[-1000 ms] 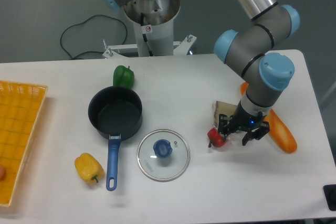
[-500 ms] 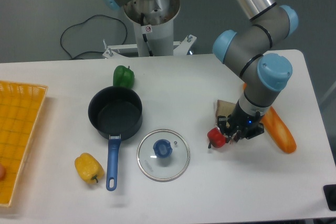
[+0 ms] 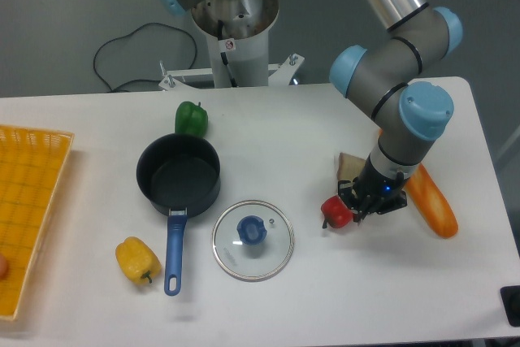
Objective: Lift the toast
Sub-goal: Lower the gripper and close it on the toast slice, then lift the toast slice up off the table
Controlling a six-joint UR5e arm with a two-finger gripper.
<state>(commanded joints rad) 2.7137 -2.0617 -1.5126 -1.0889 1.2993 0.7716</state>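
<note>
Black two-finger gripper [image 3: 371, 200] sits a little above the table surface, fingers drawn in close together. A second ago they were splayed wide either side of the wrist; half a second ago they had already pulled in, and they stay pulled in now. The jaws look closed, but what lies between them is hidden under the wrist and fingers, so a firm hold on the flat tan slice of toast with brown crust [image 3: 350, 165] cannot be confirmed.

Toast: only its upper corner shows, poking out from behind the gripper, just left of the arm's grey-and-blue wrist. It appears to have shifted slightly right as the fingers closed. It looks to be still down on the white table [image 3: 292, 298], not lifted.

Touching or just beside the gripper on its left: small red pepper [image 3: 335, 212]. Just to its right: long orange baguette [image 3: 431, 202], lying at an angle.

Further out: clear glass pan lid with blue knob [image 3: 253, 240], dark saucepan with blue handle [image 3: 178, 175].

Judgement: closing step done or nearly so; lift remains. Risk: the fingers may have caught only the toast edge, or nudged the pepper.
</note>
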